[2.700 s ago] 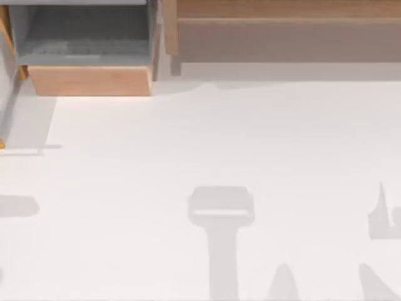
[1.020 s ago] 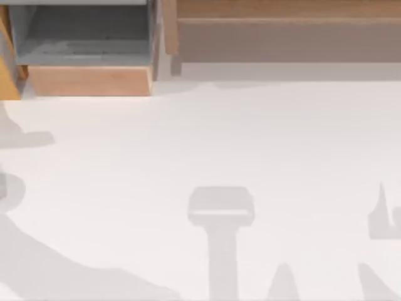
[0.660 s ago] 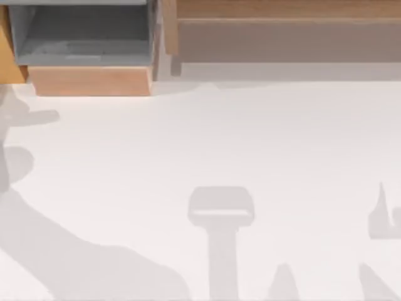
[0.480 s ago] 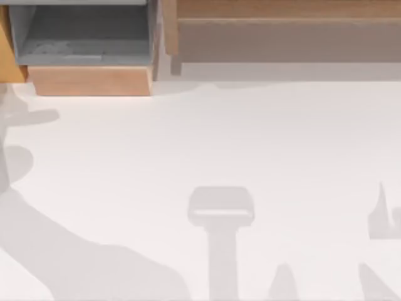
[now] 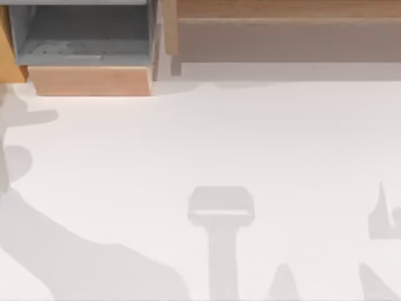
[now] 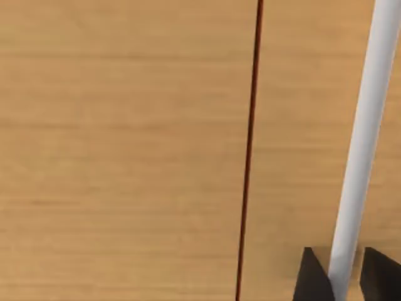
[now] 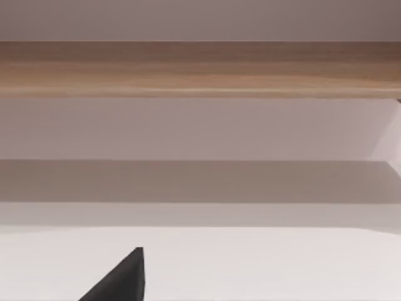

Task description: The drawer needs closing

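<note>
One drawer [image 5: 88,56] pushed in at the table's [image 5: 250,144] far left; left claw [image 6: 341,282] straddling a white bar against wood, apparently for pushing; right claw's [image 7: 119,279] state indiscernible.

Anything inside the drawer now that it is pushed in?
In the top view, the drawer's inside is out of view; the open compartment beside it shows only its bare grey, faintly mottled floor. Its far end is hidden under the unit's edge.

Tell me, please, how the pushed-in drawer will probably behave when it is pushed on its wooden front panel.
The drawer has a stiff-looking, flat orange-tan wood front panel, so it should probably not bend under a push. It stands pushed in, so it will likely stay put rather than slide further. Its inside is out of view, so its weight is hard to tell.
</note>
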